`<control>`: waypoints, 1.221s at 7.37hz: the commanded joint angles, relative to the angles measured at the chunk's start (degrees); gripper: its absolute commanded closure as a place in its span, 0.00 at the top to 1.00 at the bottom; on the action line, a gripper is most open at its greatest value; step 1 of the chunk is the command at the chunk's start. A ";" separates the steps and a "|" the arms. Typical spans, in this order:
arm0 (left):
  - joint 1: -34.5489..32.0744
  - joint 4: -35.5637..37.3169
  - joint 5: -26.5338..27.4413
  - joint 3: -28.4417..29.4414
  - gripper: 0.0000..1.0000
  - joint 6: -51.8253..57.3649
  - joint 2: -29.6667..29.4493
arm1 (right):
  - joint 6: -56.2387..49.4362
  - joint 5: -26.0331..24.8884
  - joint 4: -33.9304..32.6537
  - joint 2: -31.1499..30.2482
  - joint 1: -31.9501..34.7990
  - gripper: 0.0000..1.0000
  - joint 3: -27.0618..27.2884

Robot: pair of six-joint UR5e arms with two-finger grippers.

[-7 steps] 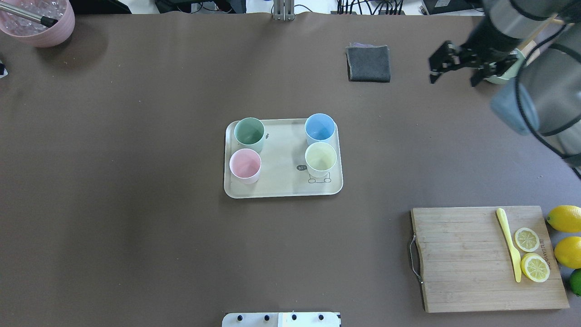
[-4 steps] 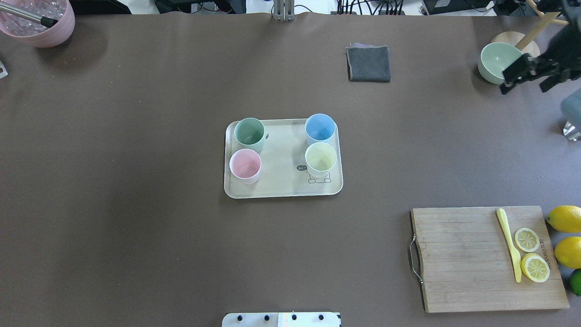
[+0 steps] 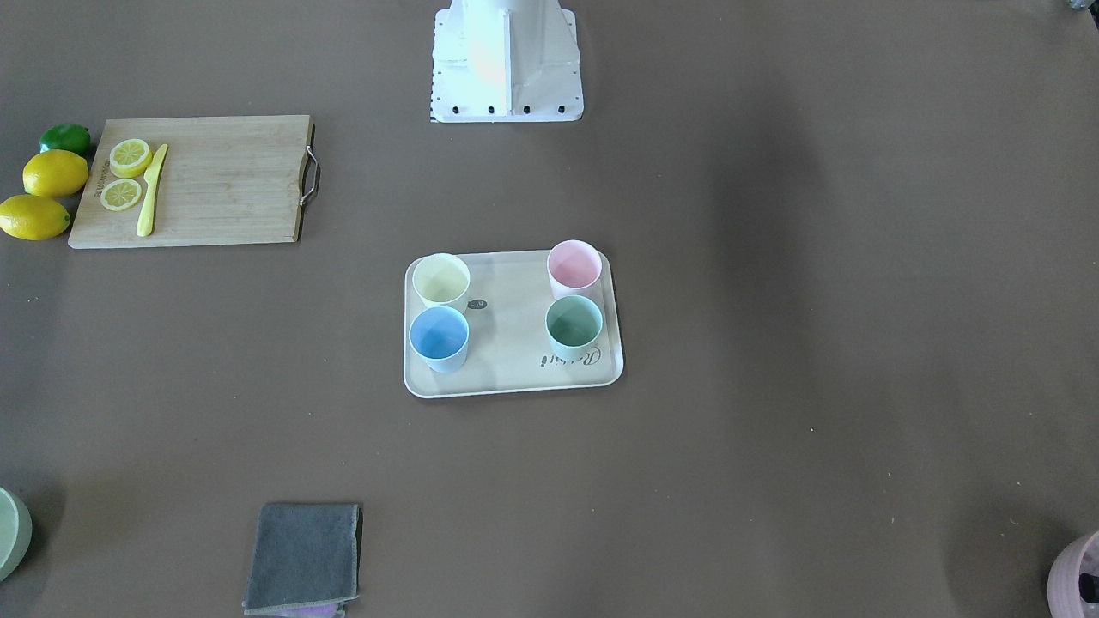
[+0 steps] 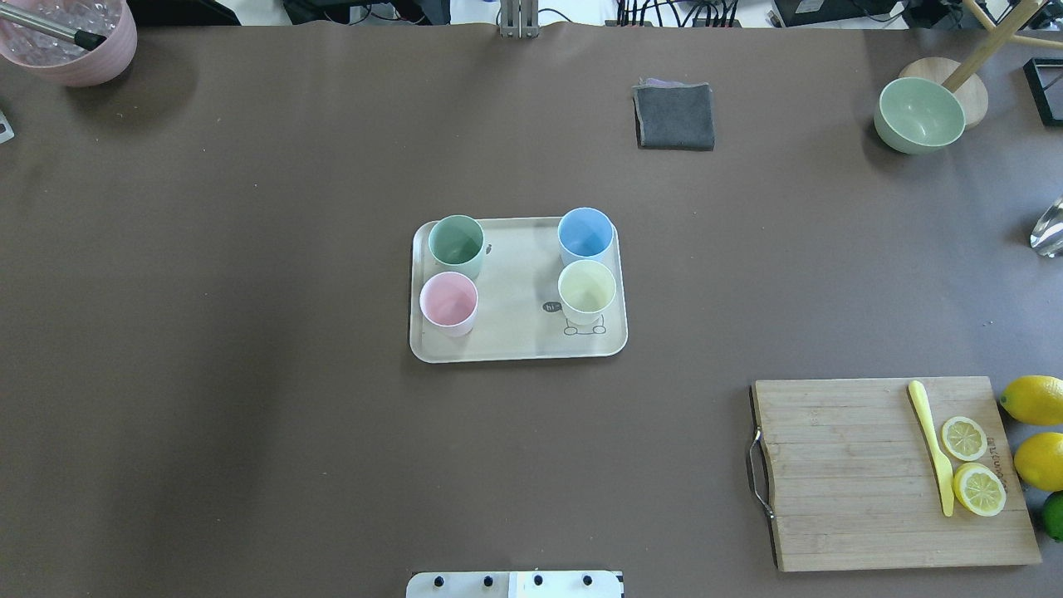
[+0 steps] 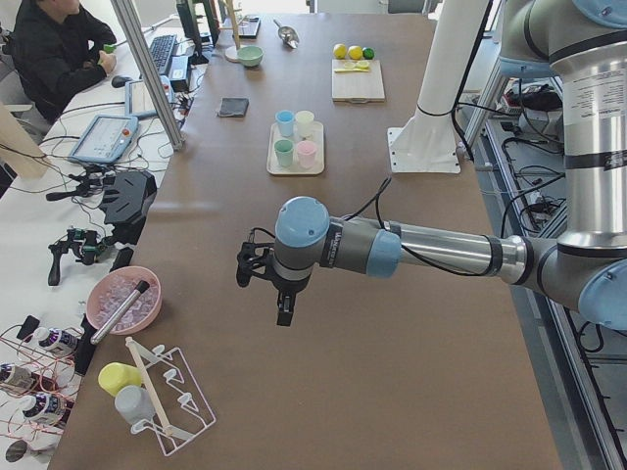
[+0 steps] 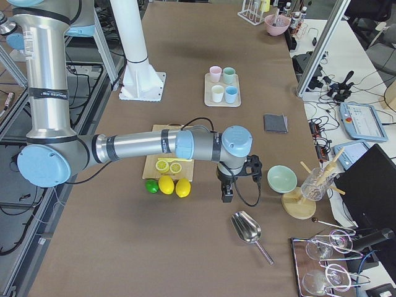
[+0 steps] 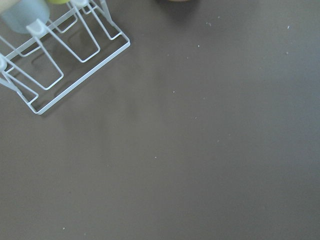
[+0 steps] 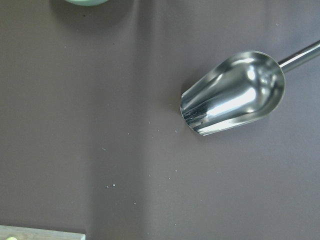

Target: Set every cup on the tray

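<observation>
Four cups stand upright on the cream tray [image 4: 519, 286] at mid-table: mint green [image 4: 456, 241], pink [image 4: 448, 301], light blue [image 4: 585, 233] and pale yellow [image 4: 587, 288]. The front-facing view shows the same tray [image 3: 511, 348] with all of them on it. My left gripper [image 5: 263, 292] shows only in the exterior left view, far from the tray above bare table. My right gripper [image 6: 228, 189] shows only in the exterior right view, beyond the cutting board. Both are wide open.
A wooden cutting board [image 4: 847, 482] with lemon slices and a yellow knife lies front right, lemons beside it. A pale green bowl [image 4: 920, 114], a grey cloth [image 4: 674, 116] and a pink pot [image 4: 71, 46] sit at the back. A metal scoop [image 8: 232, 92] and a wire rack [image 7: 60, 55] lie under the wrists.
My right arm has swung out of the overhead view to the right, uncovering the green bowl. The cups and tray have not moved.
</observation>
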 commanded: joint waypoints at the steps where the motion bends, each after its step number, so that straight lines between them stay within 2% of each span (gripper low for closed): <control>1: -0.22 0.02 0.44 0.12 0.98 0.09 0.77 | -0.69 0.22 0.07 -2.22 0.88 1.00 -0.28; 9: -0.84 0.19 0.71 0.21 0.98 -0.35 -0.29 | -0.35 0.40 0.07 -0.91 0.97 1.00 -0.19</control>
